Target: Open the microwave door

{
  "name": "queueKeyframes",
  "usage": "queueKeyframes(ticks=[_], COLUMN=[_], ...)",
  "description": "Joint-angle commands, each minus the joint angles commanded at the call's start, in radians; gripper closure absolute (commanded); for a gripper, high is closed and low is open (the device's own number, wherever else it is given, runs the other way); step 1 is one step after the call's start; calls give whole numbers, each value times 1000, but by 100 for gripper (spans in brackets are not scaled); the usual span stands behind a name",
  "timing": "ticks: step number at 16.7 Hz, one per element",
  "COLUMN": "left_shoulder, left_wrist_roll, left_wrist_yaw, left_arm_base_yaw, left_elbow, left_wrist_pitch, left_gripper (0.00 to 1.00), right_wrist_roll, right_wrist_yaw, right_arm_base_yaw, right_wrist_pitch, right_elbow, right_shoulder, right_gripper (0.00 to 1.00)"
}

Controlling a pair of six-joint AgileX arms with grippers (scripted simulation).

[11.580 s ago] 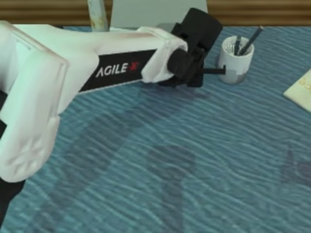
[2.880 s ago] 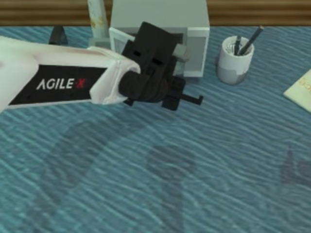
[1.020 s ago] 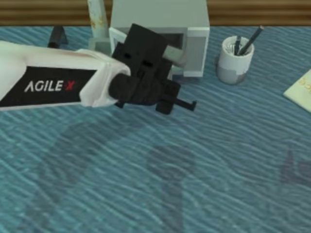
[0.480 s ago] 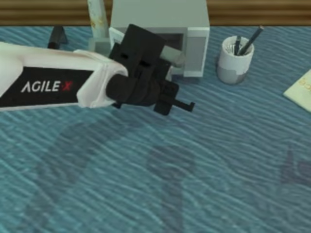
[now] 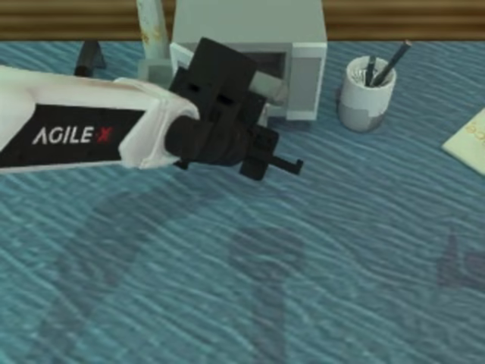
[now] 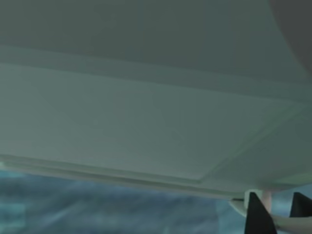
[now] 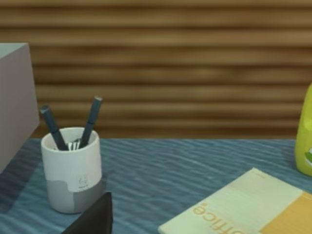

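The pale grey-white microwave [image 5: 250, 19] stands at the table's back middle. The microwave door [image 5: 176, 54] is hinged at the left and stands swung out toward the front, with the dark cavity showing behind it. My left gripper [image 5: 276, 161] reaches in from the left, over the door's free edge. In the left wrist view the door panel [image 6: 146, 117] fills the picture, and the left gripper [image 6: 278, 214] is shut on the pale handle strip [image 6: 265, 197]. A dark corner of my right gripper [image 7: 97, 222] shows in its wrist view. That arm is out of the top view.
A white cup of pens [image 5: 366, 92] stands right of the microwave, with a pale booklet [image 5: 468, 140] at the right edge. A yellow bottle [image 7: 306, 131] is beyond the booklet. A pale post [image 5: 151, 30] and a small dark object [image 5: 89, 57] sit left of the microwave. A wooden wall runs behind.
The door was shut 11.6 s ago and now stands open. Over the last second my left gripper has drifted slightly left and toward the front, holding the handle, then nearly stopped.
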State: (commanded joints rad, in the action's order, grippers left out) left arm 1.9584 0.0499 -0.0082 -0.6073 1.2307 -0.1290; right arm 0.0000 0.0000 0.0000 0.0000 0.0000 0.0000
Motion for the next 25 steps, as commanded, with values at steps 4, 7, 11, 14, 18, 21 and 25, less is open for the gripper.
queueKeyframes(ticks=[4,7,11,14,18,21,25], left_shoulder=[0,0,4,-11,-40,-41,-41], left_wrist_roll=[0,0,2,-38,-91,-93,-93], left_wrist_yaw=[0,0,9,34,78,80,80], left_arm_base_yaw=[0,0,-7,6,34,34,34], left_elbow=[0,0,-6,-28,-57,-58,-58], left_wrist_pitch=[0,0,-1,2,13,14,14], left_gripper=[100,100,100,100,100,100,100], right_wrist_roll=[0,0,0,0,0,0,0], right_wrist_yaw=[0,0,0,0,0,0,0], right_arm_base_yaw=[0,0,0,0,0,0,0], right_wrist_pitch=[0,0,0,0,0,0,0], right_elbow=[0,0,0,0,0,0,0], right_shoulder=[0,0,0,0,0,0,0], right_gripper=[0,0,0,0,0,0,0])
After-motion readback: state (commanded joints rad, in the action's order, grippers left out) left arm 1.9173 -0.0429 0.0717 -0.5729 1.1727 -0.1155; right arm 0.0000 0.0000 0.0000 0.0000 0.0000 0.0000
